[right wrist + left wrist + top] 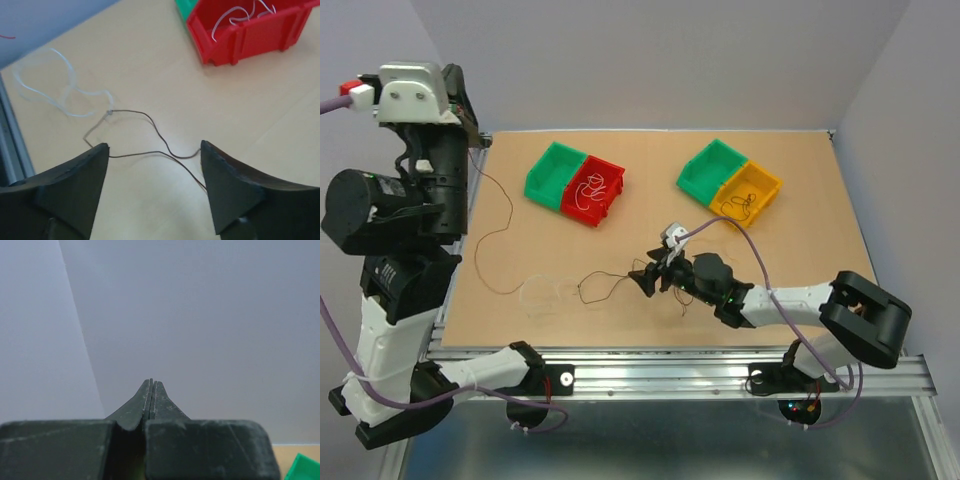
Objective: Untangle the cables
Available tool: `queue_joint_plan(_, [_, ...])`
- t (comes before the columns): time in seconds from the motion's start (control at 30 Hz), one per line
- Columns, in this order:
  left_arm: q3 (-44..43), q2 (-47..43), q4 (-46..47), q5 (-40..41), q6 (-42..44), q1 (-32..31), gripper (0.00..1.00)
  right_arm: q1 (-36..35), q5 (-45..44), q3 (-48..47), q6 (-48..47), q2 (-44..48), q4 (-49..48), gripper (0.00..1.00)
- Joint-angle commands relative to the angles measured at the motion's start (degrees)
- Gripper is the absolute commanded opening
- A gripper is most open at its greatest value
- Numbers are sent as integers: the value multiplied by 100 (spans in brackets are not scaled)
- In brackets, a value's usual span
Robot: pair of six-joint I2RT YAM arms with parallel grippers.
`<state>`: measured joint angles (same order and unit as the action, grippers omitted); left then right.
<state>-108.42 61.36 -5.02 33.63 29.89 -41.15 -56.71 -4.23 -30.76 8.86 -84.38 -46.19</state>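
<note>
A thin brown cable [601,284] lies on the table and joins a whitish translucent cable [546,292] at a small knot. My right gripper [646,278] is open and low over the brown cable's right end. In the right wrist view the brown cable [161,135] loops between the spread fingers of my right gripper [154,145], and the whitish cable [65,95] curls beyond the knot [110,113]. Another long brown cable [492,235] runs along the table's left side. My left gripper [468,122] is raised at the far left, shut [151,382], facing the wall, with this long brown cable hanging from it.
A green bin and a red bin [596,192] holding whitish wires stand at the back left; the red bin also shows in the right wrist view [240,35]. A green bin and a yellow bin [752,190] holding brown wires stand at the back right. The metal rail [670,360] edges the table's front.
</note>
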Motion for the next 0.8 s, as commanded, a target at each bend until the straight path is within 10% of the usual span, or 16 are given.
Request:
queue_joint_plan(0.0, [329, 68, 19, -444, -149, -7, 0, -33, 651, 53, -236, 605, -645, 82])
queue_joint_plan(0.77, [1095, 658, -702, -2650, -1644, 1, 0, -33, 1418, -2179, -385, 282, -847, 86])
